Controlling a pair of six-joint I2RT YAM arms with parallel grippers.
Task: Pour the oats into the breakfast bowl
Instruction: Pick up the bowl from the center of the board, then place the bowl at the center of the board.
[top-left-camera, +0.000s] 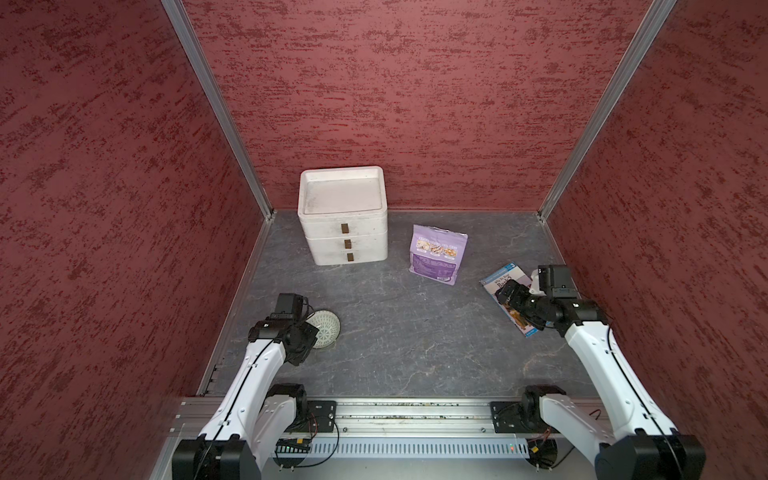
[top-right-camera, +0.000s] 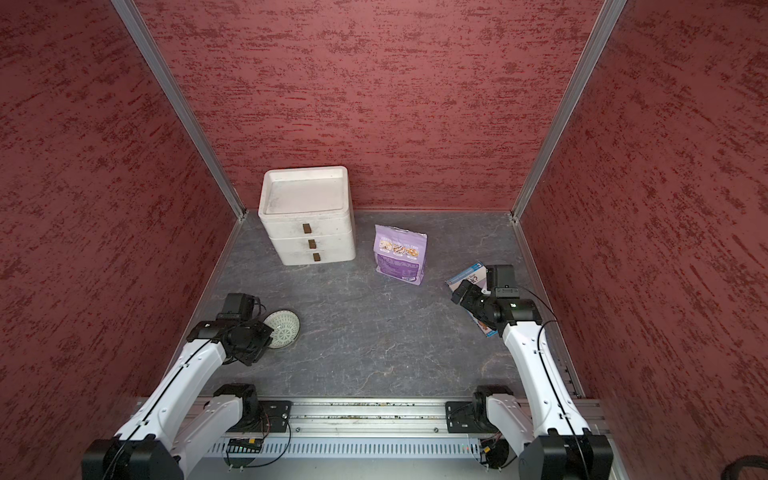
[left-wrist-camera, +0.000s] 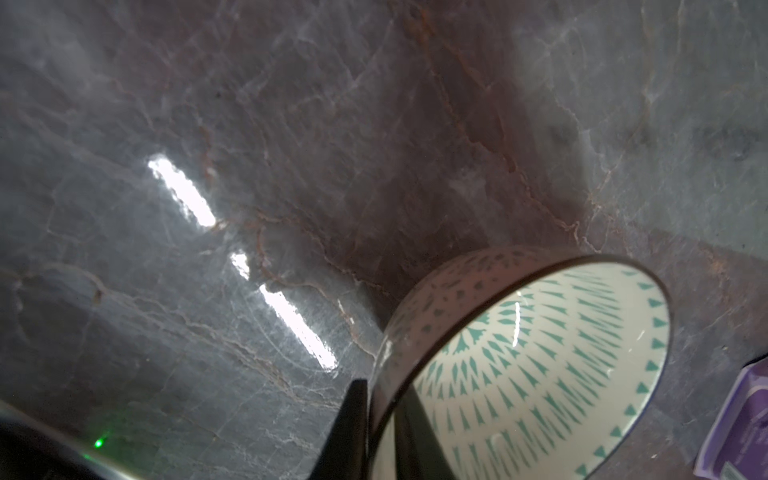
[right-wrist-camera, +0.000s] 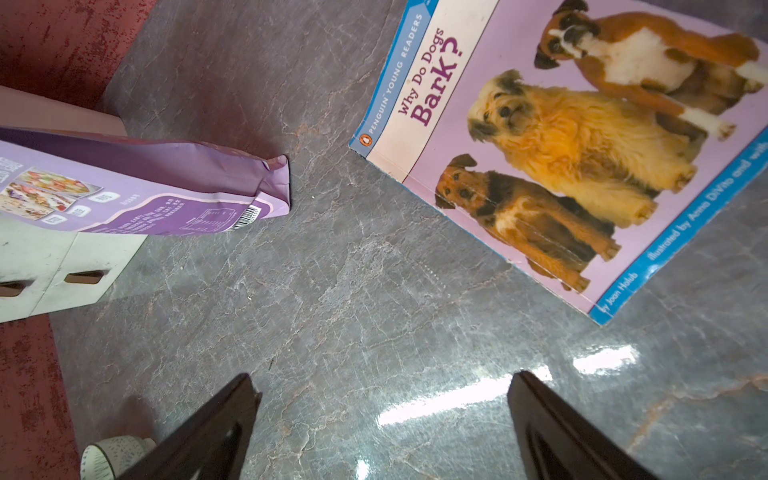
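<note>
Your left claw (left-wrist-camera: 384, 395) pinches the bowl (left-wrist-camera: 540, 353) rim, one finger inside, one outside; your right claw (right-wrist-camera: 382, 415) gapes wide above the table (top-left-camera: 415, 353). Box (top-left-camera: 343, 216) stands at the back, book (right-wrist-camera: 561, 145) lies flat by your right claw, pouch (top-left-camera: 438, 255) stands upright between them, bowl sits front-left, opening up.

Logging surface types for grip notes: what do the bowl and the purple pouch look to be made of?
The bowl: likely glazed ceramic, glossy; a sharp light streak sits on its inner wall. The purple pouch: probably plastic film, satin finish; it creases at its folded end in the right wrist view.
</note>
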